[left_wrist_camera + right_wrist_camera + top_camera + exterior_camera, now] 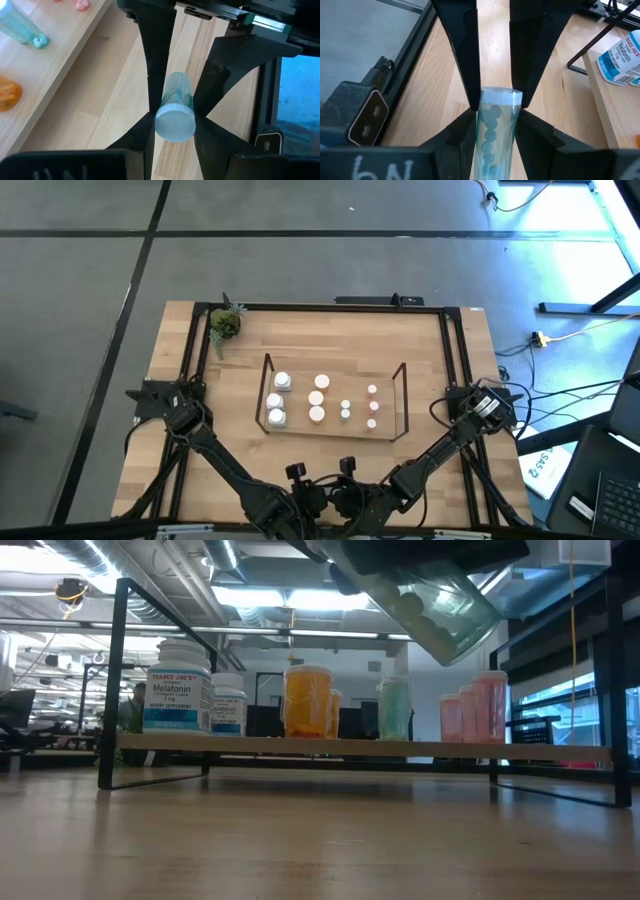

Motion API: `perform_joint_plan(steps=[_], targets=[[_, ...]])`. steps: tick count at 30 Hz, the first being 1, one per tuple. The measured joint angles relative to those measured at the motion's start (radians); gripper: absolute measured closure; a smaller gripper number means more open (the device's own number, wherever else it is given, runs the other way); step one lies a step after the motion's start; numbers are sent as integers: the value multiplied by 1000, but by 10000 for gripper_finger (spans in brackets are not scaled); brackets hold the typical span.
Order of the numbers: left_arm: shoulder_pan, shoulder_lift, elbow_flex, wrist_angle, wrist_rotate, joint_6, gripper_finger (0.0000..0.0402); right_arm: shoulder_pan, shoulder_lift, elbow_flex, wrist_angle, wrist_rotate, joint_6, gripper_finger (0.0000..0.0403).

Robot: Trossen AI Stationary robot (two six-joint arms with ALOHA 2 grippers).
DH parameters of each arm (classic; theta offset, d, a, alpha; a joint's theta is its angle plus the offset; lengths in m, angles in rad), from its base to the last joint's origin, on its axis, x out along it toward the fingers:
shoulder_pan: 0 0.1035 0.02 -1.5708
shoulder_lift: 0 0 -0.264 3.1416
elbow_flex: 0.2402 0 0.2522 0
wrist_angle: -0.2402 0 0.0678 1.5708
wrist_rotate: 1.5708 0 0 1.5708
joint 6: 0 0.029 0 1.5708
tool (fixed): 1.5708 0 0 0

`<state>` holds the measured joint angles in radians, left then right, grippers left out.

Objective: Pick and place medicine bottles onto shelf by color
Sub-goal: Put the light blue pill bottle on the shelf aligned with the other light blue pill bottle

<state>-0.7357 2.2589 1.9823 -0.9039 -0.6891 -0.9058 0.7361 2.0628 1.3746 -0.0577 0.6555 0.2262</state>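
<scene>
Closest up in the low view, a tilted teal bottle with round pills inside hangs from a dark gripper above the near part of the surface. Can't tell which arm that is.

Left gripper: jaws closed partway onto a capped teal bottle. They pinch its body just behind the white cap, and the bottle is off the surface. It sits over the bare strip between the shelf end that carries the teal and pink bottles and the black frame along the surface edge.

Right gripper: jaws clamped partway on a pill-filled teal bottle, clear end towards the wrist camera. It is over bare wood between the edge frame and the shelf end with the Melatonin bottles.

The shelf stands mid-surface, long side parallel to the near edge. Bottles stand on it upright in colour groups:
- white bottles at one end, three Melatonin ones of the same size
- orange bottles next
- teal shelf bottles after those
- pink bottles at the other end

A potted plant is at the far left corner of the surface.
</scene>
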Motion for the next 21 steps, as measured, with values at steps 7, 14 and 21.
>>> perform_joint_plan(steps=[7, 14, 21], targets=[[0, 0, 0, 2, -1, 0, 301, 0, 0, 0, 2, 1, -26, 273], [0, 0, 0, 3, 4, 0, 301, 0, 0, 0, 2, 0, -26, 273], [0, 0, 0, 5, 16, -1, 302, -4, 0, 0, 3, -25, -26, 273]])
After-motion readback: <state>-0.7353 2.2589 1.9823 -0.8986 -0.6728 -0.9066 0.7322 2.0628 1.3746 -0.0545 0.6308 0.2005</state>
